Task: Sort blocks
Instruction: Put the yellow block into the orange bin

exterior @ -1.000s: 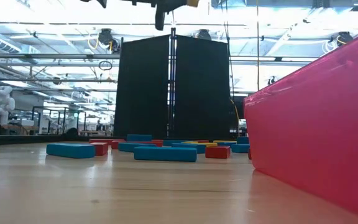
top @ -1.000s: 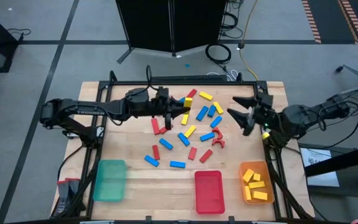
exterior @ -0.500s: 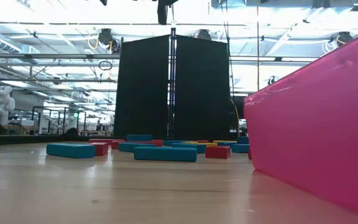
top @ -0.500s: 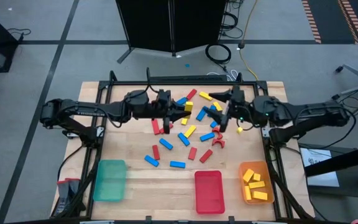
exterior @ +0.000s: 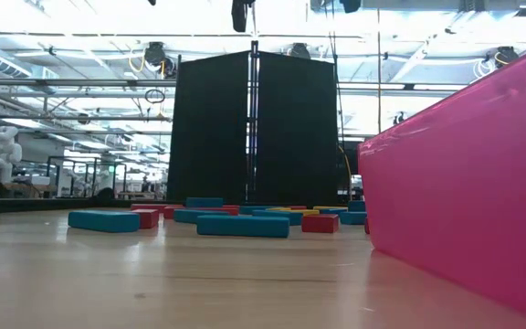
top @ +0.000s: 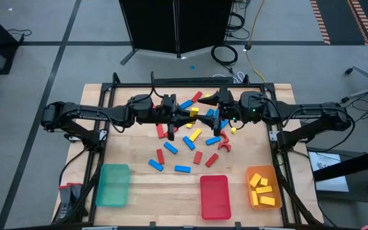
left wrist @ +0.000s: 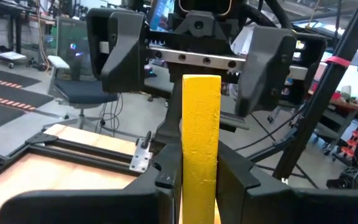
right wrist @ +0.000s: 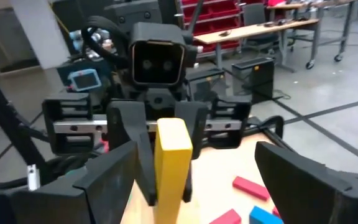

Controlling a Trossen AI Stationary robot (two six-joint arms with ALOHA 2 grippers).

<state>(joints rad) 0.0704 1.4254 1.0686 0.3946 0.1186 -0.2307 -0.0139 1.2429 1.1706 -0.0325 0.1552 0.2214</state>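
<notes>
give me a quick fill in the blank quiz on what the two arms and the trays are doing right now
1. The left gripper is shut on a ____ block.
2. The right gripper faces that block with its fingers ____.
3. The orange tray holds only ____ blocks.
4. The green tray holds ____ blocks.

Missing words: yellow; open; yellow; no

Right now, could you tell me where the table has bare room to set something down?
Bare wood lies between the green tray and the red tray, and along the table edge left of the blocks. The centre is crowded: the left gripper holds a yellow block facing the open right gripper.
</notes>
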